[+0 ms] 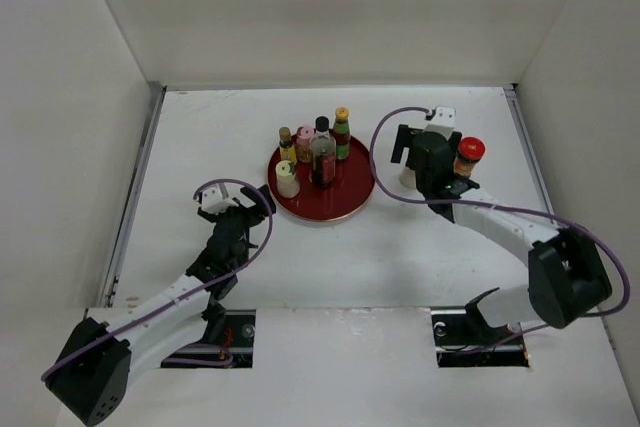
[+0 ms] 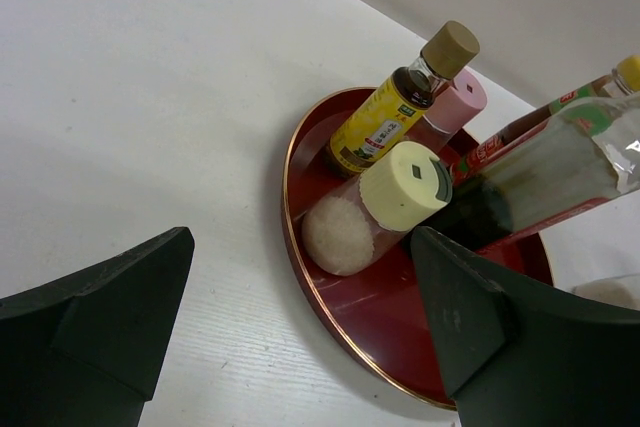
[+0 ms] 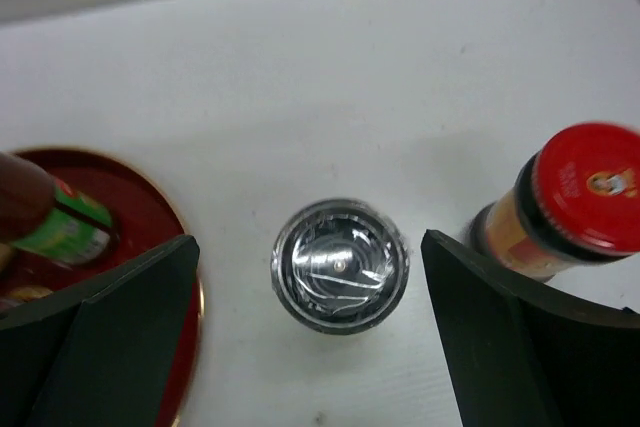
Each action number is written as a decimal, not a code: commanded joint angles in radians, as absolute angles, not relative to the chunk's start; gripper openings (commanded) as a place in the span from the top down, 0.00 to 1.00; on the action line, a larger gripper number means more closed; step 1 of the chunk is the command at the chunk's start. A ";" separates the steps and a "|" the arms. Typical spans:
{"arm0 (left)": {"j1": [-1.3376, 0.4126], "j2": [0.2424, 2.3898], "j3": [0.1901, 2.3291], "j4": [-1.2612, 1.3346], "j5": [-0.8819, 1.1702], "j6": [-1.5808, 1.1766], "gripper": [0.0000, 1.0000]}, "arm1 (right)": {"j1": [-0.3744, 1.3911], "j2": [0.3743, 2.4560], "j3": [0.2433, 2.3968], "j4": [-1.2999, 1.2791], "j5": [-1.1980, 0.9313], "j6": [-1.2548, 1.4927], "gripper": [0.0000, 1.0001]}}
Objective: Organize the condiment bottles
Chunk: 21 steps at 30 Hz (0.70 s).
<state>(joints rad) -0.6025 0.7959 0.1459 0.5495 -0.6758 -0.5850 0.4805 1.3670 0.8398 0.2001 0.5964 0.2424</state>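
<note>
Five bottles stand on the red round tray [image 1: 350,197]: tall dark black-capped [image 1: 322,152], amber yellow-labelled [image 1: 286,141], pink-capped [image 1: 304,141], green-red yellow-capped [image 1: 342,131], pale yellow-green-capped [image 1: 288,179]. The grey-lidded jar [image 3: 340,265] stands on the table right of the tray, and the red-lidded jar [image 3: 580,197] is beside it. My right gripper [image 3: 312,347] is open above the grey-lidded jar, with one jaw on each side and neither touching it. My left gripper [image 2: 300,347] is open and empty at the tray's left rim [image 2: 295,247], facing the pale yellow-green-capped bottle [image 2: 405,187].
White walls enclose the table on three sides. The tray's edge [image 3: 185,277] lies close to my right gripper's left finger. The red-lidded jar [image 1: 470,154] stands just right of my right gripper [image 1: 418,175]. A purple cable loops around each arm.
</note>
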 commanded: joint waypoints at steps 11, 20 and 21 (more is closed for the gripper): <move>-0.613 0.808 0.150 0.600 -0.669 -0.594 0.09 | 0.407 1.581 0.942 0.241 0.551 0.322 0.11; -0.613 0.808 0.149 0.600 -0.669 -0.594 0.09 | 0.496 1.479 0.916 0.357 0.583 0.256 0.47; -0.613 0.813 0.150 0.601 -0.669 -0.594 0.09 | 0.519 1.474 0.925 0.367 0.580 0.253 0.48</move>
